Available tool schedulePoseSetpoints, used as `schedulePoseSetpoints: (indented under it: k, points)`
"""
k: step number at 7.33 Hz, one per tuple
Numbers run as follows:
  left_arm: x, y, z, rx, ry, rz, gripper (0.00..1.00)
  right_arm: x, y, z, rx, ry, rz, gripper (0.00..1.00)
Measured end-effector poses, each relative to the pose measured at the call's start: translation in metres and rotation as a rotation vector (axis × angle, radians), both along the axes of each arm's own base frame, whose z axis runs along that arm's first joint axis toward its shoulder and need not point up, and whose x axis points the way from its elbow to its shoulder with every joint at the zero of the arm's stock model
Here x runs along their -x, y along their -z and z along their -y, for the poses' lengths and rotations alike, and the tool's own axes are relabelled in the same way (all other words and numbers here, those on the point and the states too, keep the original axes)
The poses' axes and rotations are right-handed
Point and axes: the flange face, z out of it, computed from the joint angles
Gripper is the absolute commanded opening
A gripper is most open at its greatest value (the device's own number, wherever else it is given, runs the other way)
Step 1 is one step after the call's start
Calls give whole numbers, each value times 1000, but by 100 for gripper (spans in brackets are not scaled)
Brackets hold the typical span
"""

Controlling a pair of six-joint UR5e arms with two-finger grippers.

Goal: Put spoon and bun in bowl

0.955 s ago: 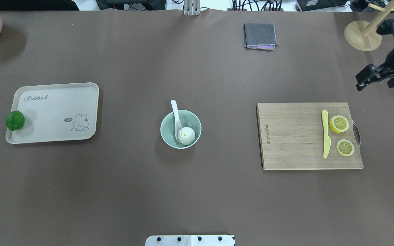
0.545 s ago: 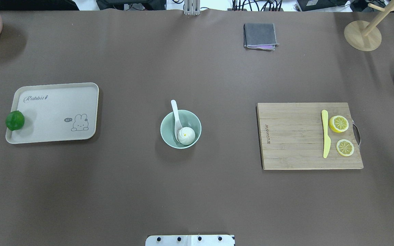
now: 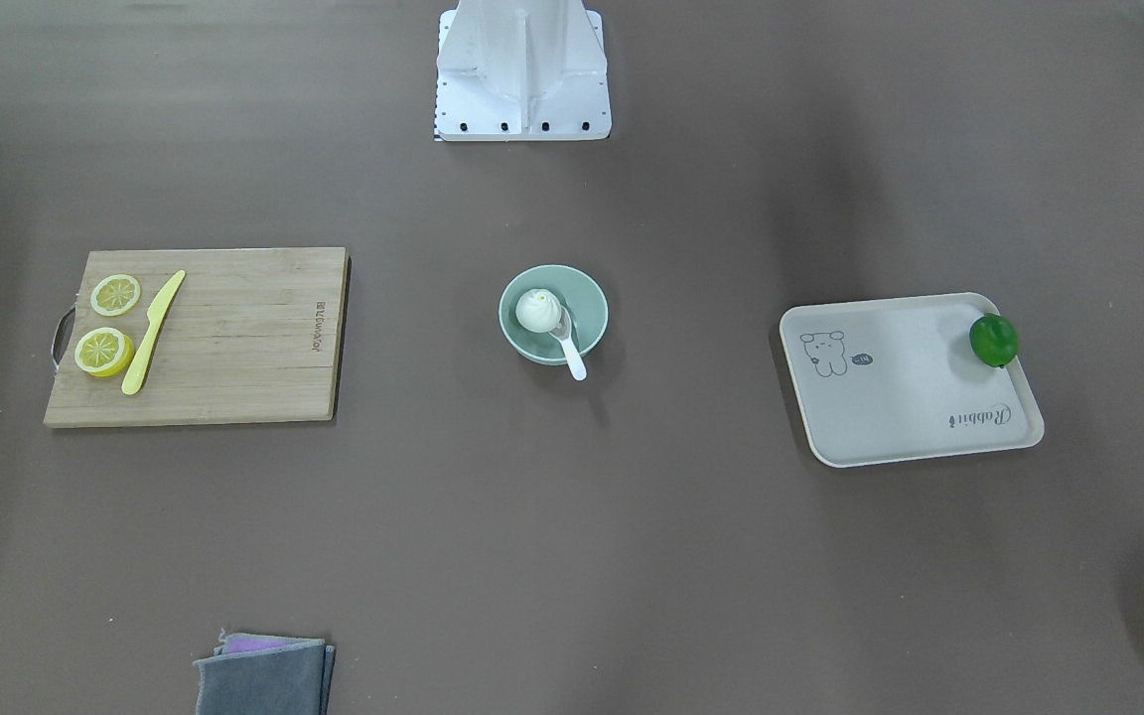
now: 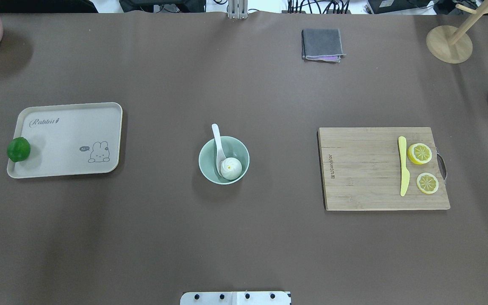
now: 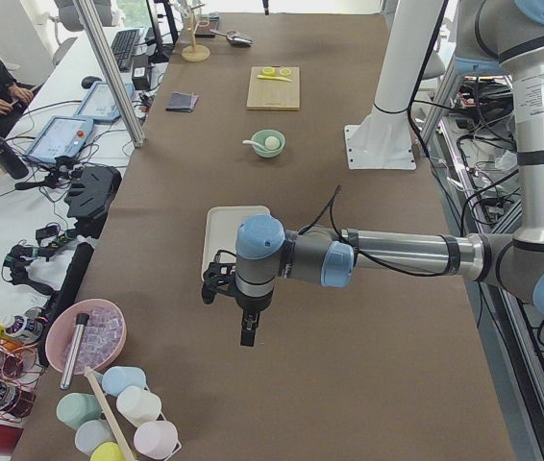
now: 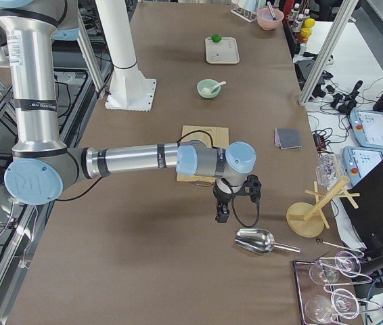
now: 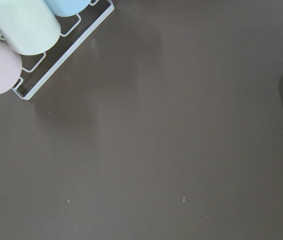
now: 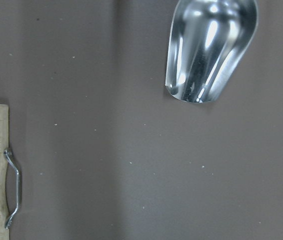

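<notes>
At the centre of the overhead frame the bowl [image 4: 206, 163] sits on the desk [image 4: 244, 237] holding the bun [image 4: 231, 168] and the spoon [image 4: 218, 144], its handle poking over the upper rim, while the left fingers [image 5: 245, 336] and right fingers [image 6: 220, 215], seen only from the side views, cannot be judged open or closed.

The beige tray [image 4: 70, 127] bears the script word "Rabbit" in one corner; a small "hi" bubble sits beside its rabbit drawing; the cutting board [image 4: 362, 186] carries a printed brand, too small to read.
</notes>
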Motion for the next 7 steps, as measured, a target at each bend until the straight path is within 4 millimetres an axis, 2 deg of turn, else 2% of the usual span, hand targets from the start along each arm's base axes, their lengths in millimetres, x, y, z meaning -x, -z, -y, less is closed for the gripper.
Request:
schedulePoseSetpoints:
  k: [2,7]
  points:
    - [0,4,0,-7,0,-1,98,-9,-5,-5,11,-21,-2,100]
    - [0,3,2,-3,3,0,98,-11,-3,-4,11,-27,-3,100]
